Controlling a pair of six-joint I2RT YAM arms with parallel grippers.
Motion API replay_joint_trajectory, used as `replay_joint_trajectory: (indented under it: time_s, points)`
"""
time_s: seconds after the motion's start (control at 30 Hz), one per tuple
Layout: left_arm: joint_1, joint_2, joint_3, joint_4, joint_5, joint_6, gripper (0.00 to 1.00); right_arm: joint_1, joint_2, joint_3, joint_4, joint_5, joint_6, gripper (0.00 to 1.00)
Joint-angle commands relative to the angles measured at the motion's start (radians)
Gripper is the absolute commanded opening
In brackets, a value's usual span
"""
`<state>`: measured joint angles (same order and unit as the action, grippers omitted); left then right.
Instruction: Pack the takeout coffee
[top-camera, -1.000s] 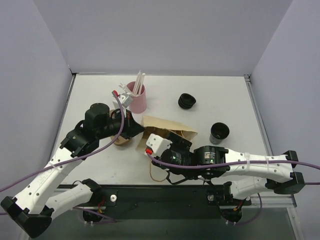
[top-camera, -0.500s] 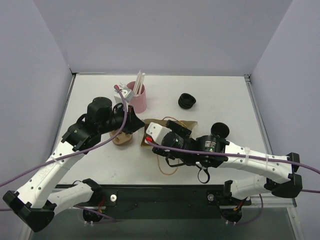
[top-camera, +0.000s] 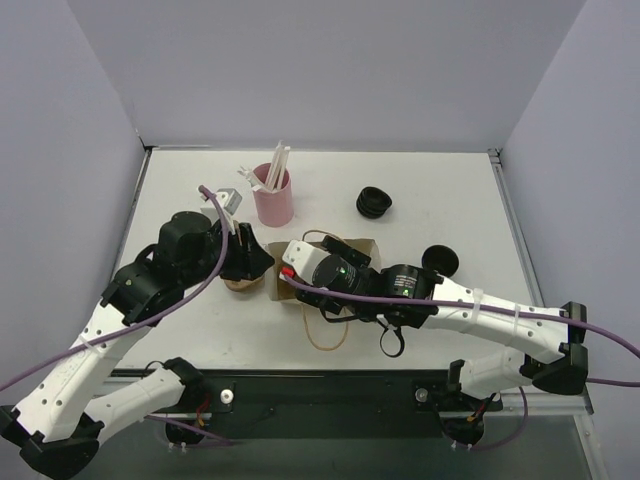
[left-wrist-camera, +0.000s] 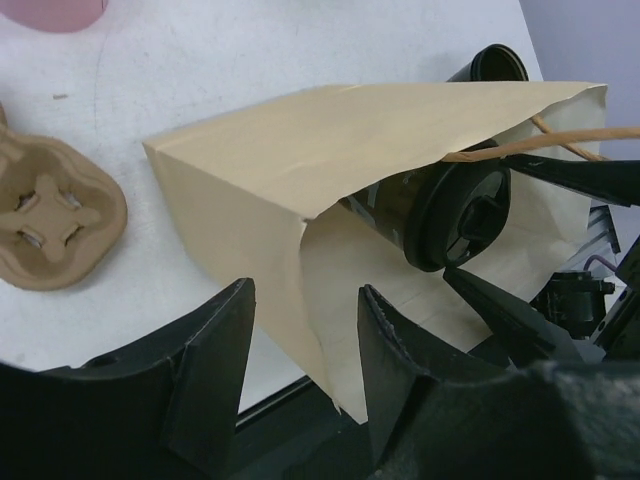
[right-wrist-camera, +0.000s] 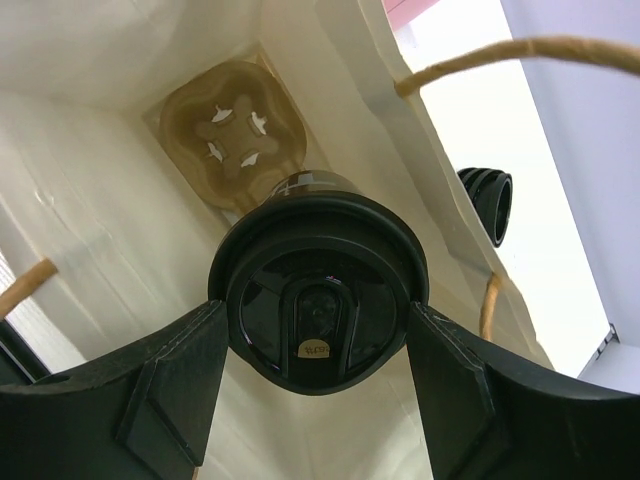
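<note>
A brown paper bag (left-wrist-camera: 270, 150) stands upright, mouth up; from above the bag (top-camera: 362, 247) is mostly under my right arm. Inside it hangs a black lidded coffee cup (right-wrist-camera: 318, 290), also seen as the cup (left-wrist-camera: 440, 205) from the left wrist. My right gripper (right-wrist-camera: 315, 320) is shut on the cup's lid, a finger on each side. My left gripper (left-wrist-camera: 305, 290) stands open astride the bag's mouth edge, with a gap on both sides. A cardboard cup carrier (left-wrist-camera: 55, 220) lies beside the bag.
A pink cup of straws (top-camera: 272, 197) stands behind the bag. A stack of black lids (top-camera: 373, 203) and an open black cup (top-camera: 440, 262) sit to the right. The bag's handle loop (top-camera: 325, 335) trails toward the near table edge.
My left gripper has opened and let go of the bag's edge. The right arm has pushed the cup up and left, and the bag has shifted with it.
</note>
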<state>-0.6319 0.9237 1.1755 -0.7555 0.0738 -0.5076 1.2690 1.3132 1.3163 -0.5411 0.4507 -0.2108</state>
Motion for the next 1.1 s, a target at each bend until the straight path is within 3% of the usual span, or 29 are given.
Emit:
replay_joint_trajectory:
  time_s: [0.0, 0.2, 0.3, 0.33, 0.37, 0.47, 0.5, 0.67, 0.8, 1.07]
  points:
    - [-0.018, -0.059, -0.037, -0.059, -0.066, -0.111, 0.55, -0.008, 0.008, -0.003, 0.021, 0.003, 0.013, 0.36]
    - [-0.020, -0.030, -0.062, -0.048, -0.074, -0.141, 0.55, -0.008, 0.014, -0.005, 0.029, 0.008, 0.027, 0.36]
    - [-0.023, -0.005, -0.066, -0.018, -0.034, -0.135, 0.48, -0.007, 0.014, -0.009, 0.032, 0.017, 0.025, 0.36]
    - [-0.023, 0.000, -0.073, -0.005, -0.022, -0.131, 0.42, -0.008, 0.014, -0.017, 0.032, 0.019, 0.024, 0.36]
    - [-0.025, 0.004, -0.070, 0.011, -0.019, -0.126, 0.28, -0.008, 0.012, -0.022, 0.033, 0.020, 0.024, 0.36]
    - [-0.025, 0.029, -0.054, 0.030, -0.016, -0.082, 0.03, -0.008, 0.008, -0.026, 0.036, 0.025, 0.024, 0.36]
    - [-0.025, 0.036, -0.050, 0.036, -0.016, -0.044, 0.00, -0.008, 0.004, -0.025, 0.036, 0.029, 0.024, 0.36]
    - [-0.022, 0.093, -0.013, 0.110, -0.019, 0.108, 0.00, 0.023, 0.014, 0.024, 0.021, 0.072, 0.025, 0.36]
    - [-0.020, 0.080, -0.023, 0.200, 0.023, 0.210, 0.00, 0.013, -0.017, -0.028, 0.033, 0.082, -0.001, 0.36]
    - [-0.022, 0.050, -0.114, 0.263, 0.132, 0.215, 0.00, 0.010, -0.049, -0.129, 0.073, 0.057, -0.036, 0.36]
